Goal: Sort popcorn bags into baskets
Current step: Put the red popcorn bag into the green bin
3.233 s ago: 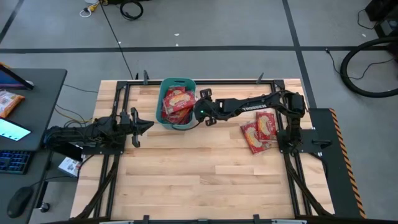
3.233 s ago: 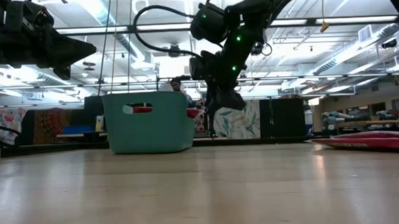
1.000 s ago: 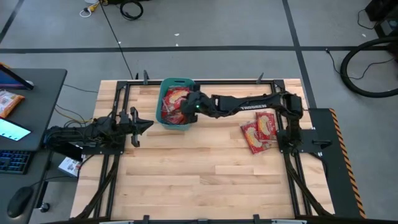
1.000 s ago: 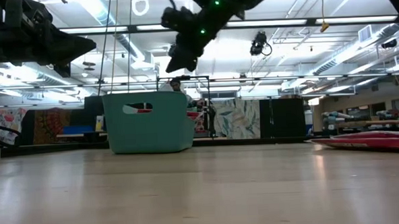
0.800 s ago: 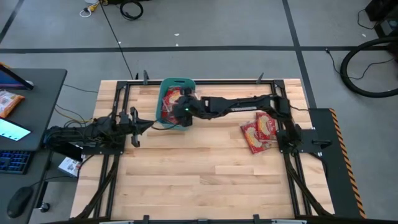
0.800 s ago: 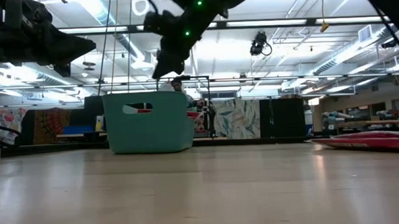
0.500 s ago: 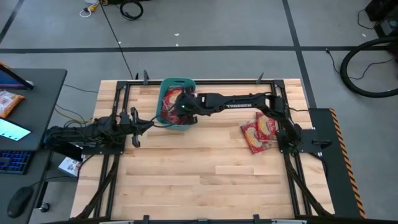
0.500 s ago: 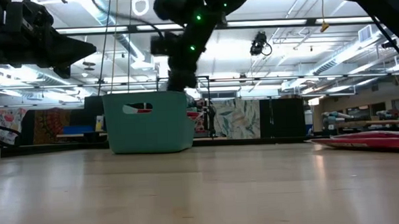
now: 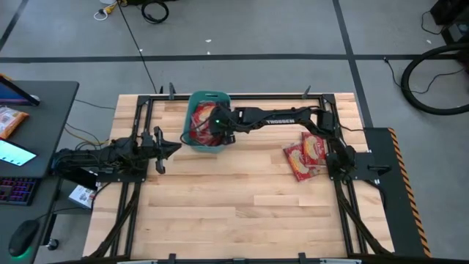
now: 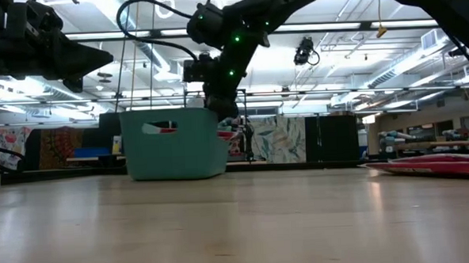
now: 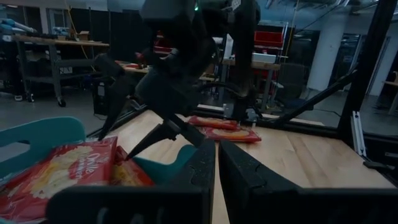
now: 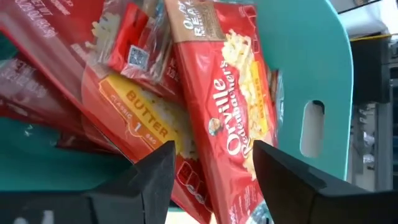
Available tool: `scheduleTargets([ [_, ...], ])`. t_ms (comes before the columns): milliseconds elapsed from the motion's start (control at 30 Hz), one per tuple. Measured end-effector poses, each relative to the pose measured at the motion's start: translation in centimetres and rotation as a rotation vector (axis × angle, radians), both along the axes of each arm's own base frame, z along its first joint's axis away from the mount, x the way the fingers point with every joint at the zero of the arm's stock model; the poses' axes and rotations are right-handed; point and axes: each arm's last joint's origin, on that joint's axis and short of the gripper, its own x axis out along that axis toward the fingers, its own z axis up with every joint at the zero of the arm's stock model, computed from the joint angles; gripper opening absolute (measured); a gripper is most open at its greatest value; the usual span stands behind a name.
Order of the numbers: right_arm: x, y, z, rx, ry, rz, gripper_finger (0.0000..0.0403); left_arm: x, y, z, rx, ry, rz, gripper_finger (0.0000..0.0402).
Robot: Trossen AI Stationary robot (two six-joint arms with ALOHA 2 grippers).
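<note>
My right fingers (image 12: 211, 168) hung spread over the teal basket (image 9: 199, 99), holding nothing; a popcorn bag (image 12: 233, 118) lay on the pile inside. To finish well, I judged I should lift straight up, clear of the rim, before fetching the two bags (image 9: 308, 155) on the bench (image 9: 234, 205). My left fingers (image 11: 214, 180) waited shut.

We find both arms finished in matt black throughout, built of slim tubular links joined by thicker rounded housings. The right arm (image 9: 282, 119) carries white block lettering along its long link, and a small green indicator lamp is lit on the housing near its wrist. A black cable loops out from that wrist in the low view. The left arm (image 9: 95, 158) is of the same black make, with cables trailing from its base end. The fingers (image 12: 155, 180) seen in the right wrist view are dark, flat-faced and angular, tapering to blunt tips. The fingers (image 11: 249, 180) in the left wrist view match them.
</note>
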Motion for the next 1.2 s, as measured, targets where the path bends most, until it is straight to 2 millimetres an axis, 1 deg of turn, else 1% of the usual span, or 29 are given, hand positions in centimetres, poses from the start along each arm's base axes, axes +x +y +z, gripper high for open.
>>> scheduleTargets([
  [100, 0.0, -0.7, -0.3, -0.028, -0.029, -0.002, 0.0210, 0.0, 0.0, 0.0, 0.000, 0.000, 0.000, 0.0025],
  [200, -0.1, -1.4, -0.5, -0.005, -0.047, 0.009, 0.0201, 0.0, 0.0, 0.0, 0.000, 0.002, 0.000, 0.0025],
  [333, -0.5, -1.9, -1.0, -0.026, 0.001, -0.004, 0.0193, 0.0, 0.0, -0.1, 0.000, 0.011, 0.000, 0.0025],
  [400, -0.5, -1.9, -1.0, -0.027, 0.001, 0.011, 0.0191, 0.0, 0.0, -0.1, 0.000, 0.012, 0.000, 0.0025],
  [533, -0.4, -1.2, 0.2, -0.073, -0.002, 0.064, 0.0190, 0.0, 0.0, -0.2, 0.000, 0.016, 0.000, 0.0025],
  [600, -0.4, -0.8, 0.3, -0.093, 0.021, 0.087, 0.0190, 0.0, 0.0, -0.2, 0.000, 0.020, 0.000, 0.0025],
  [700, -0.5, -0.9, 0.3, -0.121, 0.045, 0.105, 0.0190, 0.0, 0.0, -0.2, 0.000, 0.024, 0.000, 0.0025],
  [900, -0.9, -2.3, 0.3, -0.132, 0.069, 0.109, 0.0189, 0.0, 0.0, -0.3, 0.000, 0.028, 0.000, 0.0025],
  [1000, -1.3, -3.3, 0.0, -0.100, 0.082, 0.137, 0.0189, 0.0, 0.0, -0.3, 0.000, 0.027, 0.000, 0.0025],
  [1067, -1.4, -3.9, -0.4, -0.092, 0.086, 0.155, 0.0189, 0.0, 0.0, -0.3, 0.000, 0.027, 0.000, 0.0025],
  [1200, -1.3, -5.0, -2.0, -0.148, 0.080, 0.174, 0.0189, 0.0, 0.0, -0.3, 0.000, 0.027, 0.000, 0.0025],
])
